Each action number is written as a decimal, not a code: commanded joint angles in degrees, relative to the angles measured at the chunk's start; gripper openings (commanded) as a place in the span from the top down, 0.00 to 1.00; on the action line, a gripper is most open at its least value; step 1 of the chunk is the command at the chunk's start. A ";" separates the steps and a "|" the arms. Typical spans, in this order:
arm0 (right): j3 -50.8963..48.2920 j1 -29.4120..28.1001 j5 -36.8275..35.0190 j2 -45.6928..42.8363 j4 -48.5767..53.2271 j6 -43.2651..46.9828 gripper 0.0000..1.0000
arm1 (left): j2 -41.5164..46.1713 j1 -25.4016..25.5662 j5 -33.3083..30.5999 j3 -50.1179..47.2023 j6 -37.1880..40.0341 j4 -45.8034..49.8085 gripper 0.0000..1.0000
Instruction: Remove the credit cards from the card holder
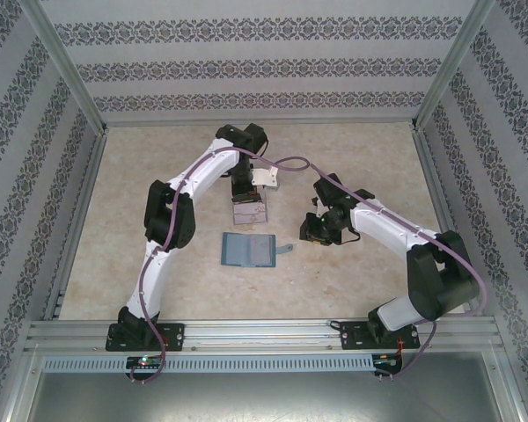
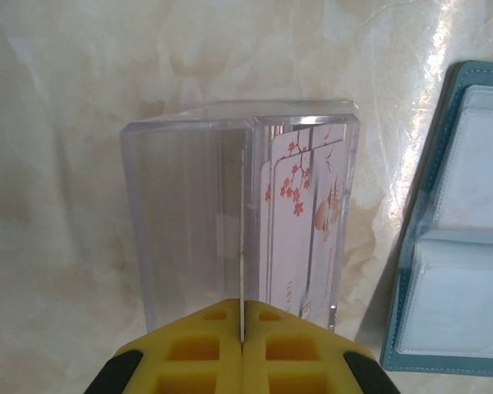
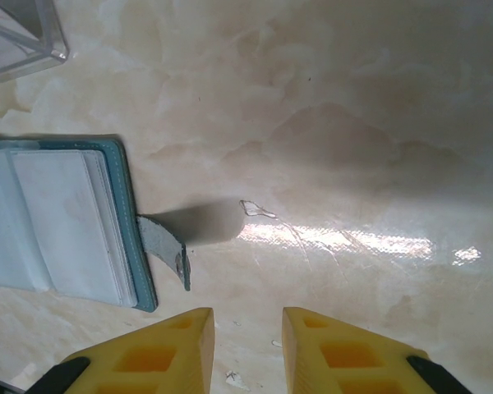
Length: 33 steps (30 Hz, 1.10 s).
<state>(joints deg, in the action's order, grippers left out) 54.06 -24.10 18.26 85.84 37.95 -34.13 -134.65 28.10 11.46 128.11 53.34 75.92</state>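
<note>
card holder lies open between the two grippers

the card holder (image 1: 248, 250) lies spread flat on the table (image 3: 353, 123), inner side up with its pale pockets showing; its strap tab (image 3: 166, 245) sticks out from the right edge; the right gripper (image 3: 246, 328) is near that tab but apart from it, yellow fingers spread with nothing between them; just beyond the holder's far edge stands a clear tray (image 2: 181, 213), close to it yet not touching; the left gripper (image 2: 242, 316) hangs over this tray, fingers pressed together on a thin credit card (image 2: 243, 238) seen edge-on, which reaches into the tray's middle; in the tray's right part lie more credit cards (image 2: 300, 222), pale, printed with reddish blossom branches; a short line of writing runs near the lower end of one card, too small to read
</note>
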 commanded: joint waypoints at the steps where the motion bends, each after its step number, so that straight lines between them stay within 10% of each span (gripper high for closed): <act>1: 0.32 0.54 -0.32 0.50 0.19 -0.02 0.72 | -2.07 -0.11 1.12 2.93 2.17 6.13 0.91; 21: 1.04 0.46 -0.38 0.29 0.37 -0.42 0.71 | -2.59 -0.12 -9.66 7.22 -2.21 -0.73 0.75; 33: 0.79 0.01 -0.42 0.04 0.28 -0.62 0.71 | -4.19 -0.10 -7.95 6.01 -3.99 -1.31 0.91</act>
<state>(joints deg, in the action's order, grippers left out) 54.26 -24.12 18.26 86.21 37.95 -34.30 -137.23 28.12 2.76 134.06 50.26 75.13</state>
